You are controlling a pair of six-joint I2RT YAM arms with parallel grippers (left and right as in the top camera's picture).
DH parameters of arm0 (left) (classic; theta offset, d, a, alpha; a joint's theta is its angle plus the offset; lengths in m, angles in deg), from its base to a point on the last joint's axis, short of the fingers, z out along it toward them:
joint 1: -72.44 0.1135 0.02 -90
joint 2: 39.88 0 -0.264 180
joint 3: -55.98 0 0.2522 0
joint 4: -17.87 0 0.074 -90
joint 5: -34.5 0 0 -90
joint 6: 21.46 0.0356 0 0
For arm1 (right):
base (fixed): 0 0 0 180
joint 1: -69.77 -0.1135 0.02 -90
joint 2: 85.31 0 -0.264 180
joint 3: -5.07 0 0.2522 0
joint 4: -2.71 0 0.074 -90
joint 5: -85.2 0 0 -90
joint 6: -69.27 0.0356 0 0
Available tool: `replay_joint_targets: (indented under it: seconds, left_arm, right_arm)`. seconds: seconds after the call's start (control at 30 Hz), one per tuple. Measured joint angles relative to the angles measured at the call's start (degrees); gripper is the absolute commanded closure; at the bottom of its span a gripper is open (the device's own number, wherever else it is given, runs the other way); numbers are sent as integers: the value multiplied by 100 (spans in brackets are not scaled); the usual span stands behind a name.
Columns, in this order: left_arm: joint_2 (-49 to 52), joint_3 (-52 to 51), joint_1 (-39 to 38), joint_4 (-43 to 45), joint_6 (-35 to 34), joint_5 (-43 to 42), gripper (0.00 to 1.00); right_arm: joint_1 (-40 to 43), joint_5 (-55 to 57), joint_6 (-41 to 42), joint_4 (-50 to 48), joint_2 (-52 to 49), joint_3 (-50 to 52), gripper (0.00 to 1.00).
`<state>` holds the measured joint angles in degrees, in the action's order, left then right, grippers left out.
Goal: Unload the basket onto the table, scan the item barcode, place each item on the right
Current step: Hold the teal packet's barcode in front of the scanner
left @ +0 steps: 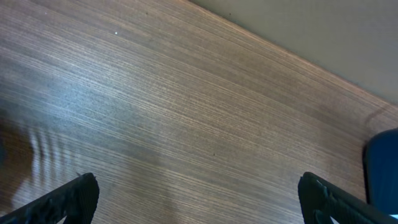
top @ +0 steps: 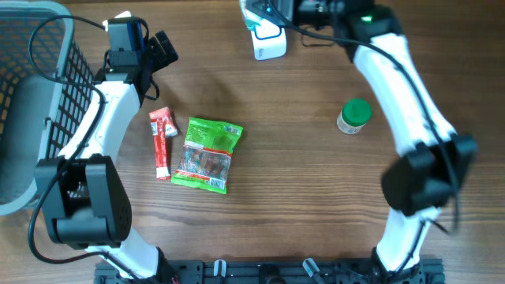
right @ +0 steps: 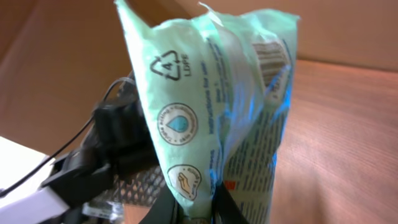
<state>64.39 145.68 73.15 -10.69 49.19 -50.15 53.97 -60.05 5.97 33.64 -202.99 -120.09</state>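
Pinching one end of the pale mint-green plastic pouch (right: 208,106), the right gripper (right: 194,208) has its jaws almost closed on the crinkled film. It holds the pouch up at the far edge of the wooden surface (top: 300,173), just beside the white barcode scanner (top: 270,46).

The main risk is the grip. It is a narrow bite on slick, floppy film, so the pouch could slide out or droop if the wrist turns sharply. The striped panel (right: 272,59) near the pouch's far end looks like the barcode, though it is too blurred to be sure. It sits on a fold, and a crease or glare there could spoil the read. The panel may also end up angled away from the scanner's window. Dark cables run close to the pouch in the wrist view and could snag it.

The left gripper (left: 199,193) is spread wide and holds nothing. It hangs over bare wood, well apart from the pouch.
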Motion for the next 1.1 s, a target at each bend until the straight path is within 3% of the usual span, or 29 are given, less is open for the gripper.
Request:
replay_joint_targets:
  seconds: [0.1,0.23,0.3,0.47,0.6,0.87,1.1]
  left_arm:
    - [0,0,0,17,4,4,0]
    - [0,0,0,-7,22,2,0]
    - [0,0,0,-4,22,2,0]
    - [0,0,0,0,22,2,0]
    - [0,0,0,0,22,2,0]
    - [0,0,0,0,20,2,0]
    - [0,0,0,0,22,2,0]
  right_arm:
    - [149,-562,920,-1650,-1047,13,96]
    - [450,-1172,2857,-4315,-2216,50,96]
    - [590,-1322,3711,-4983,-2618,50,96]
    - [750,-1423,4601,-5132,-3062,50,96]
    - [737,-1445,4830,-5093,-3134,50,96]
    - [737,-1360,4494,-3451,-3134,7,96]
    - [739,-1379,4264,-3729,-3134,2,95]
